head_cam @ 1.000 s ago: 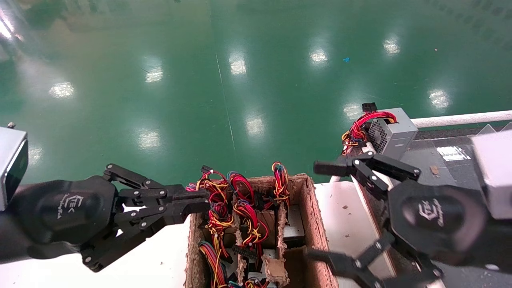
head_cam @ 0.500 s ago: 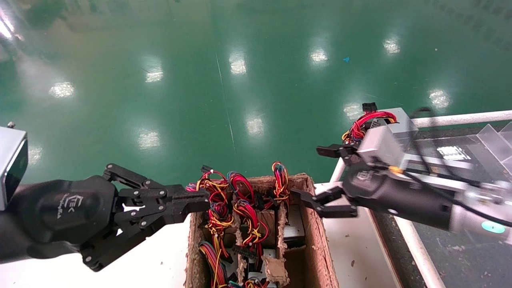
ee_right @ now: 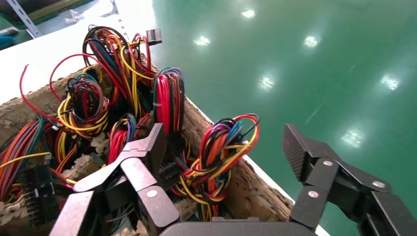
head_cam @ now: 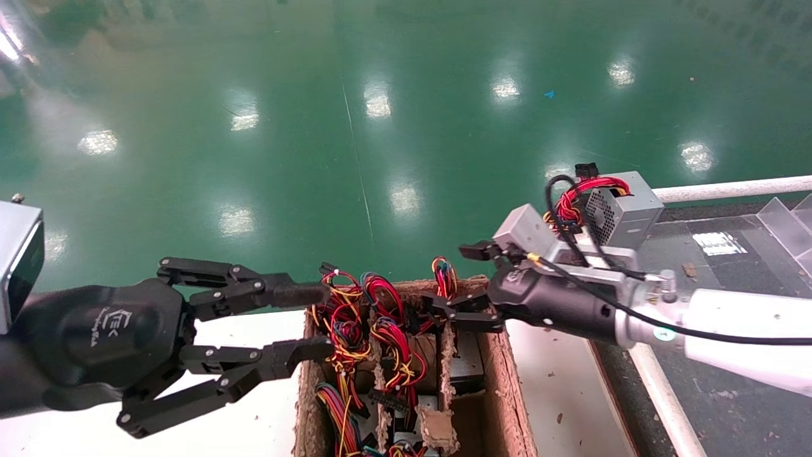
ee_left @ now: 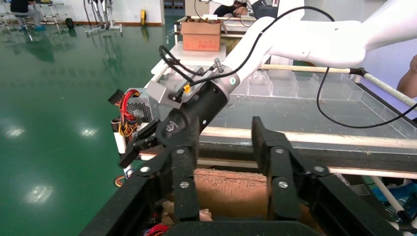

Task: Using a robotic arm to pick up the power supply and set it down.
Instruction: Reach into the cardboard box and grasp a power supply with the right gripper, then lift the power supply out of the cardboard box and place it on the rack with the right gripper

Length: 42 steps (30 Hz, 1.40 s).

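The power supply (head_cam: 467, 360) lies in the right compartment of a cardboard box (head_cam: 501, 355); only a patch of its grey metal shows. Its red, yellow, orange and black wire bundle (head_cam: 446, 277) (ee_right: 221, 152) sticks up at the box's far right corner. My right gripper (head_cam: 451, 279) (ee_right: 226, 142) is open, with one finger on each side of that bundle, touching nothing. To the left of the box my left gripper (head_cam: 314, 320) (ee_left: 226, 162) is open and empty, its tips at the box's left wall.
More coloured wire bundles (head_cam: 355, 317) fill the box's left and middle compartments. A second grey box with a mesh face and red wires (head_cam: 622, 209) stands on the dark conveyor (head_cam: 717, 266) to the right, behind my right arm. Beyond lies green floor (head_cam: 380, 127).
My right arm has swung left from beside the conveyor to the box's far right corner, over the wire bundle. My left gripper's fingers have spread a little.
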Available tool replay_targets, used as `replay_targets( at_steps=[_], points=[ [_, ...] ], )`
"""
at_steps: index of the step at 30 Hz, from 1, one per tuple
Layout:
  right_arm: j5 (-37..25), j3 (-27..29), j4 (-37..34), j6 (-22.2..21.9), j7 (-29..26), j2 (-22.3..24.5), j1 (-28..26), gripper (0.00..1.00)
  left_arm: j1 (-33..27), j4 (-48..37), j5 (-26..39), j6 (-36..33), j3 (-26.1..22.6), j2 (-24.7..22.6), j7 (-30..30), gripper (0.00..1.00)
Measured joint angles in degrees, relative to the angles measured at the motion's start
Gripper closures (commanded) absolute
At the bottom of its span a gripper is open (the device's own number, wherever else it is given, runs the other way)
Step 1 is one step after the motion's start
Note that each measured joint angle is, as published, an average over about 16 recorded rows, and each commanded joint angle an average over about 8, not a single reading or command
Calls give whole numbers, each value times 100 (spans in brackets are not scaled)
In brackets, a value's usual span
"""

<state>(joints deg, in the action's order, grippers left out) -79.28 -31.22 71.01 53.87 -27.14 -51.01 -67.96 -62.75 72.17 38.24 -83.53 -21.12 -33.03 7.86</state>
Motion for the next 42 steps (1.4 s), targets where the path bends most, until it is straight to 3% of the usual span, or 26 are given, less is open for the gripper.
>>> replay_targets(
  at_steps=[22, 34, 42],
  points=[
    [20, 58, 249, -394, -173, 22, 421, 100, 0, 0, -1, 0, -1, 0, 0, 0],
    [262, 198, 441, -336, -207, 160, 460, 100, 0, 0, -1, 1, -1, 1, -1, 0],
    [742, 564, 598, -172, 15, 426, 355, 100, 0, 0, -1, 1, -2, 1, -1, 0]
  ],
)
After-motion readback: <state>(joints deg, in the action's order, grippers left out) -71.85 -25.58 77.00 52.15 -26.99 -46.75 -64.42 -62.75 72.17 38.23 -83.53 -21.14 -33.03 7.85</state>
